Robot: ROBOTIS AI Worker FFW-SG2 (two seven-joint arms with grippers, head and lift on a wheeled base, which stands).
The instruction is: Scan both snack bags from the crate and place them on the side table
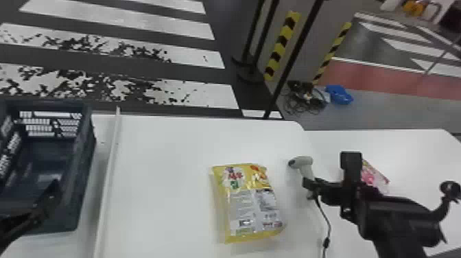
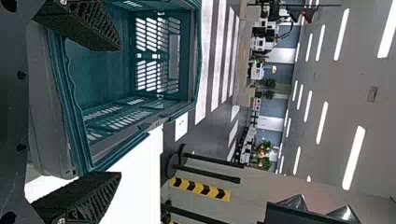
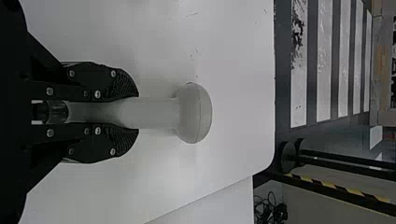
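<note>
Right gripper (image 1: 308, 184): right of centre; I have it clamped on the scanner (image 1: 304, 161), hiding part of its handle
Left gripper (image 1: 49, 199): lower left; my fingers stand apart at the crate (image 1: 88, 137), cut off by the left edge
Yellow bag (image 1: 252, 202): lower centre, lying flat
Pink bag (image 1: 376, 176): right, on the side table (image 1: 422, 154); partly hidden behind my right gripper

A teal crate (image 2: 102, 72) sits at the frame's upper left by two widely parted black fingers (image 2: 84, 198), with white counter (image 2: 140, 186) lower left and striped floor (image 2: 215, 70) upper centre.
</note>
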